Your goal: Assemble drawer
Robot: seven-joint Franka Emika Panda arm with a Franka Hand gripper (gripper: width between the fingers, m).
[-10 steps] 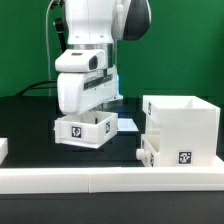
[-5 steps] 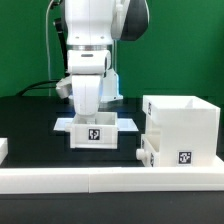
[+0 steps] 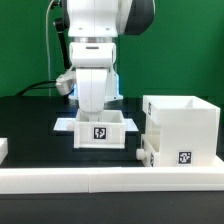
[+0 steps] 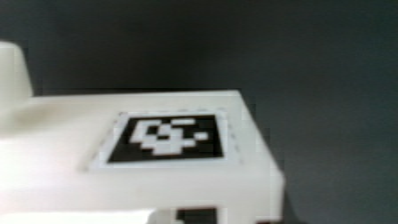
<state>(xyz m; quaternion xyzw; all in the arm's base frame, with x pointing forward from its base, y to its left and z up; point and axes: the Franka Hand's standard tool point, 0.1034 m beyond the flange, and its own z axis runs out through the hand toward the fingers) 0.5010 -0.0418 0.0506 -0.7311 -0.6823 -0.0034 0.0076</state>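
My gripper (image 3: pixel 98 112) reaches down into a small white open-top tray (image 3: pixel 101 132) in the middle of the black table and is shut on its wall. The fingertips are hidden inside the tray. The tray's tagged face looks squarely toward the exterior camera. In the wrist view the same tray (image 4: pixel 54 140) fills the lower left of the picture from very close, with its black-and-white tag (image 4: pixel 169 137) blurred. The large boxy casing (image 3: pixel 185 125) stands at the exterior view's right. A second tray (image 3: pixel 150 153) with a small knob sticks out of the casing's lower left side.
The marker board (image 3: pixel 63 124) lies flat on the table behind the held tray. The long low white border wall (image 3: pixel 100 180) runs along the front. A small white block (image 3: pixel 3 150) sits at the exterior view's far left edge.
The gripper turned with the tray in it. The tray went from angled to facing the exterior camera squarely, and shifted a little to the exterior view's right.
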